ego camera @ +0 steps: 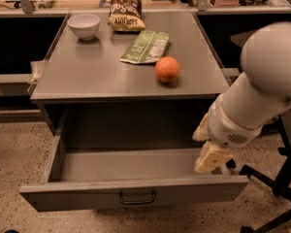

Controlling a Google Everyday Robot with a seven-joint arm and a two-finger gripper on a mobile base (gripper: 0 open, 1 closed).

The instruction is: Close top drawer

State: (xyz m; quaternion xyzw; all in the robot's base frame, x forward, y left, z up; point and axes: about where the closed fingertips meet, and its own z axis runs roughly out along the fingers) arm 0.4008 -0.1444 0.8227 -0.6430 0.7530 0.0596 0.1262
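The top drawer [136,191] is pulled far out from under the grey tabletop [102,79]. It is wide, grey and empty inside, with a dark pull handle [137,197] at the middle of its front panel. My gripper [211,157] is cream-coloured and hangs from the big white arm [262,81] at the right. It sits just over the drawer's right side wall, close behind the right end of the front panel. I cannot see contact with the drawer.
On the tabletop are an orange [167,69], a green snack packet [146,46], a brown chip bag [124,12] and a white bowl [84,25]. Black chair legs [276,188] stand on the speckled floor at the right.
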